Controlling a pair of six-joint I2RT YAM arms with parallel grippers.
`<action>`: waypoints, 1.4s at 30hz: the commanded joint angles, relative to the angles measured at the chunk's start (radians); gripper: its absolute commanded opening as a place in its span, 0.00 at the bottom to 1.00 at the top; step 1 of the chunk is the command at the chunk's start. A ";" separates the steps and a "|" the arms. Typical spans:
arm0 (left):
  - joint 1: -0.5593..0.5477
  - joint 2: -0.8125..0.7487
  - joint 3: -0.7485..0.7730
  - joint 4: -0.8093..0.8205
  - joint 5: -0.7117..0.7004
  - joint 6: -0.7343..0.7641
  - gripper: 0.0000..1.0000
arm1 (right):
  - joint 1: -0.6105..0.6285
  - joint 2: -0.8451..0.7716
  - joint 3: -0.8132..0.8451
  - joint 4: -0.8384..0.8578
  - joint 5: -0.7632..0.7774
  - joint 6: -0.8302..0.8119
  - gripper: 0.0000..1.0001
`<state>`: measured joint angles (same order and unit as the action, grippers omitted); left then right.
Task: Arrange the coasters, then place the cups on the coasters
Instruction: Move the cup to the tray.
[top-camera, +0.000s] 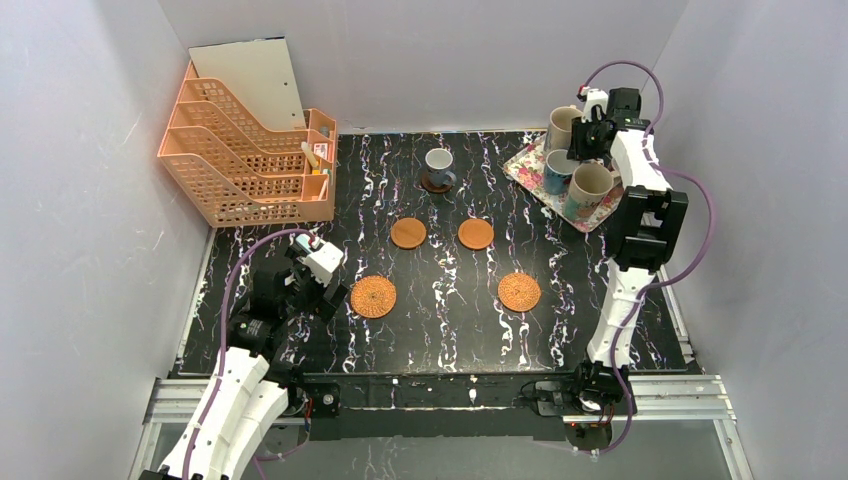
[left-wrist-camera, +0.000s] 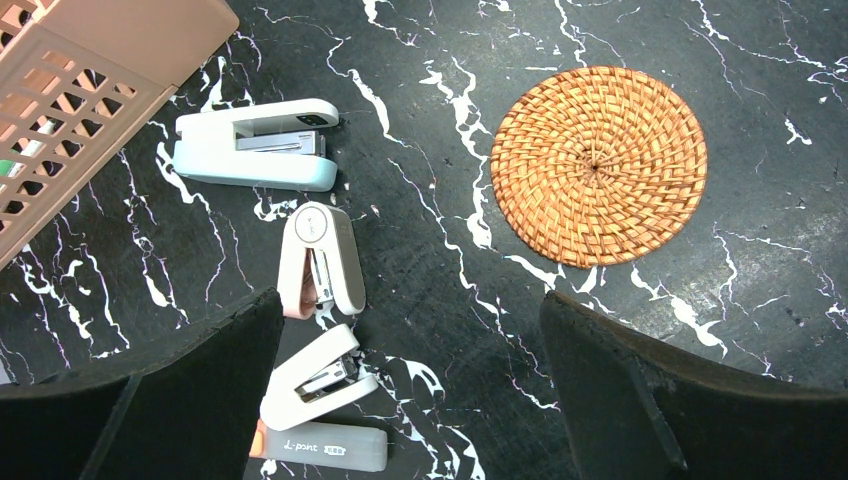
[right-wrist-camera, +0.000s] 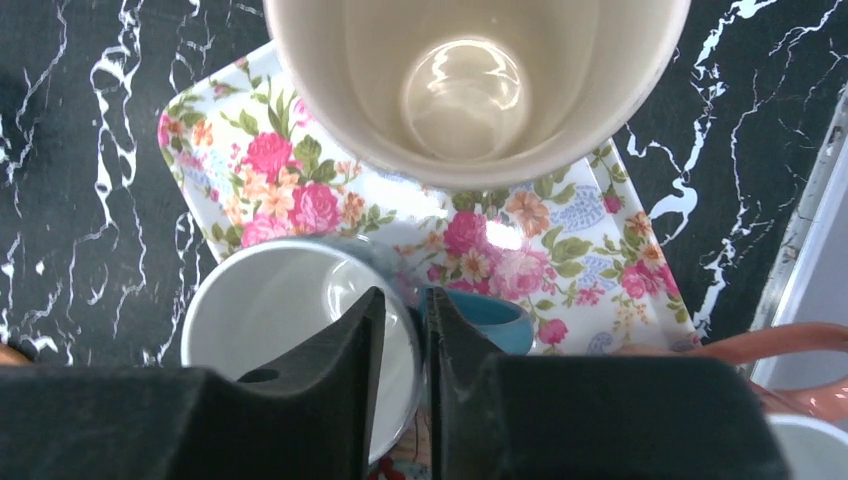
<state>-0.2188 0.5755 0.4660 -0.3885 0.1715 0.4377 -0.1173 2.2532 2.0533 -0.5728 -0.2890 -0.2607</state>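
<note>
Only wrist view: right end effector (right-wrist-camera: 405, 300) clamping blue cup (right-wrist-camera: 280, 320) rim.

Black table (top-camera: 440, 330) with white squiggly lines. Orange plastic rack (top-camera: 240, 150) at 10 o'clock, white board (top-camera: 250, 80) standing at its back. Flowery tray (top-camera: 525, 162) at 2 o'clock, pink roses on it. In left wrist view, four things in crooked row from 10 to 7 o'clock: pale blue stapler (left-wrist-camera: 250, 145), white-pink stapler (left-wrist-camera: 320, 258), white stapler (left-wrist-camera: 320, 378), grey flat stick.
</note>
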 joint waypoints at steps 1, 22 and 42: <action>-0.004 0.000 -0.007 0.007 0.000 0.002 0.98 | 0.003 0.061 0.077 -0.017 -0.018 0.038 0.25; -0.003 0.003 -0.007 0.010 -0.003 0.002 0.98 | 0.091 -0.007 0.040 0.027 0.010 0.189 0.08; -0.002 0.006 -0.006 0.008 -0.010 0.000 0.98 | 0.086 -0.124 -0.071 -0.010 -0.018 0.115 0.72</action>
<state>-0.2188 0.5758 0.4660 -0.3885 0.1669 0.4377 -0.0238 2.2177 1.9869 -0.5724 -0.2710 -0.1200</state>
